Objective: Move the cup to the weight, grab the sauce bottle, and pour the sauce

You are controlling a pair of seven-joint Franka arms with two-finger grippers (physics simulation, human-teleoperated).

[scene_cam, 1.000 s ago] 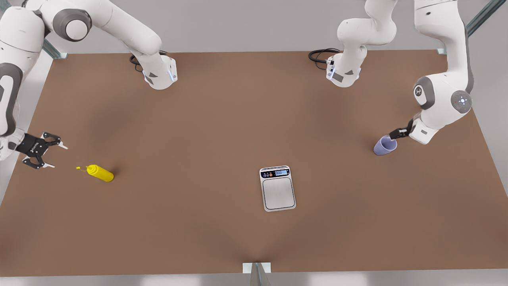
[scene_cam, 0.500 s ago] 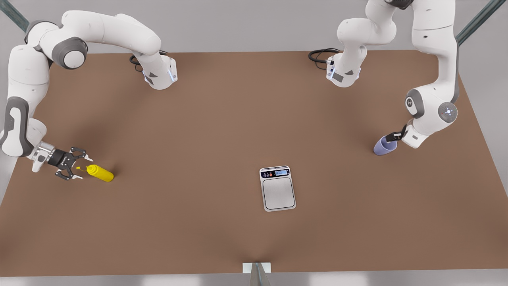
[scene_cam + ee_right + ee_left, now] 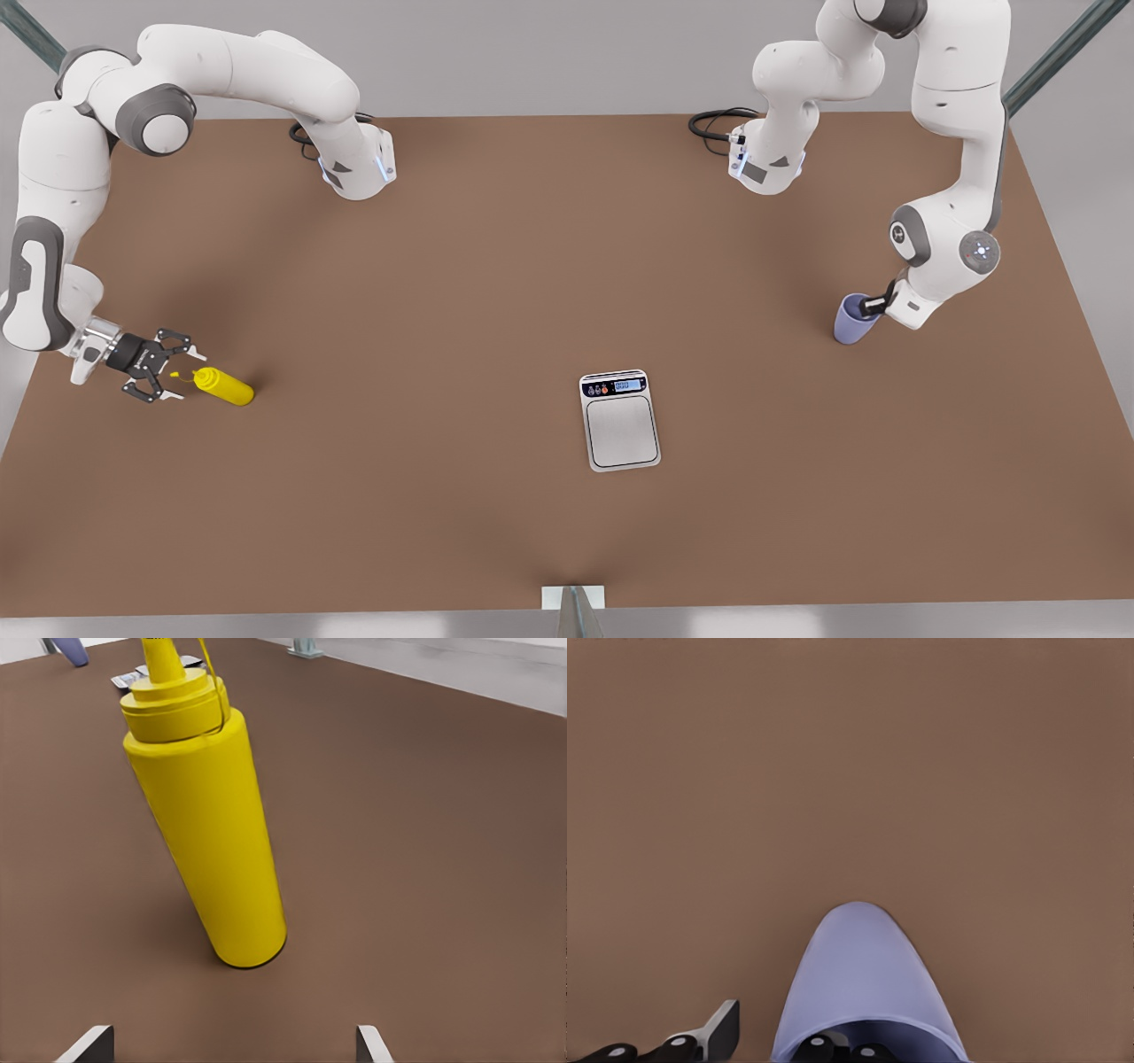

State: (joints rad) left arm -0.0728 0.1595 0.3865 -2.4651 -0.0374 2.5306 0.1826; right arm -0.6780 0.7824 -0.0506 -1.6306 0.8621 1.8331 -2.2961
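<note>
Left gripper straddles the cup rim, one finger inside, at the front view's right; bare table separates it from the weight. Right gripper is spread wide just beside the sauce bottle, whose right wrist view shows it standing upright, nothing between.

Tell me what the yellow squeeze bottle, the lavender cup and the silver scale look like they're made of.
The yellow cylindrical squeeze bottle looks like smooth opaque plastic: uniform colour, soft sheen. The small lavender-blue tapered cup seems matte plastic or possibly glazed ceramic; its even, unmarked surface leaves that open. The flat rectangular silver scale appears to have a brushed steel plate, grey with a dull shine, and a dark control strip, likely plastic.
</note>
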